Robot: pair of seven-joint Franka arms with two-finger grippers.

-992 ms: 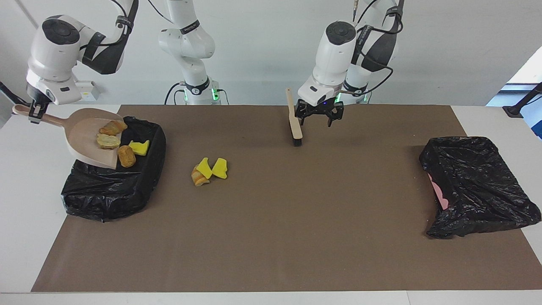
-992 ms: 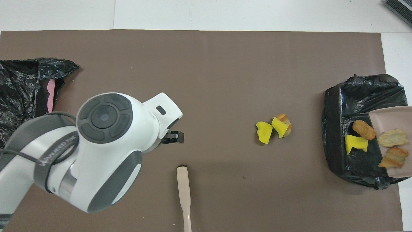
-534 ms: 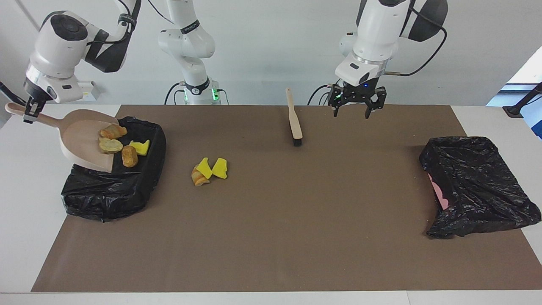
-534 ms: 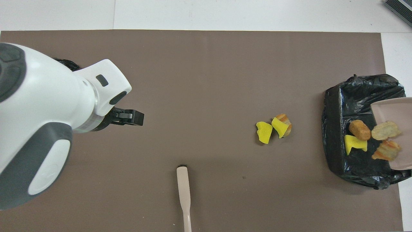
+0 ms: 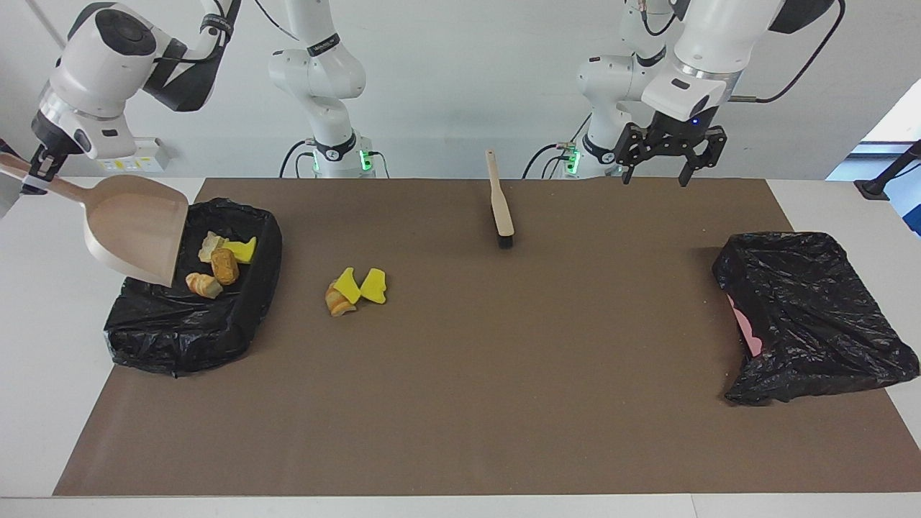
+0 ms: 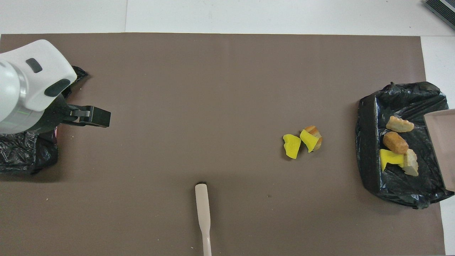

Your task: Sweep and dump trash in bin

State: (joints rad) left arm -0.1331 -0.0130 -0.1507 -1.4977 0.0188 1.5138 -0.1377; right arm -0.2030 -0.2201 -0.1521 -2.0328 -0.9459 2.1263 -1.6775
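The bin, lined with a black bag, sits at the right arm's end of the mat. Several pieces of trash, yellow and tan-brown, lie inside it. Three more scraps lie clustered on the mat beside the bin. My right gripper is shut on the handle of the beige dustpan, which is tilted steeply over the bin with nothing on it. The brush lies on the mat, untouched. My left gripper hangs open and empty, high over the mat.
A second heap of black bag with a pink patch showing lies at the left arm's end of the brown mat. White table surrounds the mat.
The dustpan tipped steeper and its last scraps slid into the bin. The left gripper rose from beside the brush and swung toward the left arm's end, still open.
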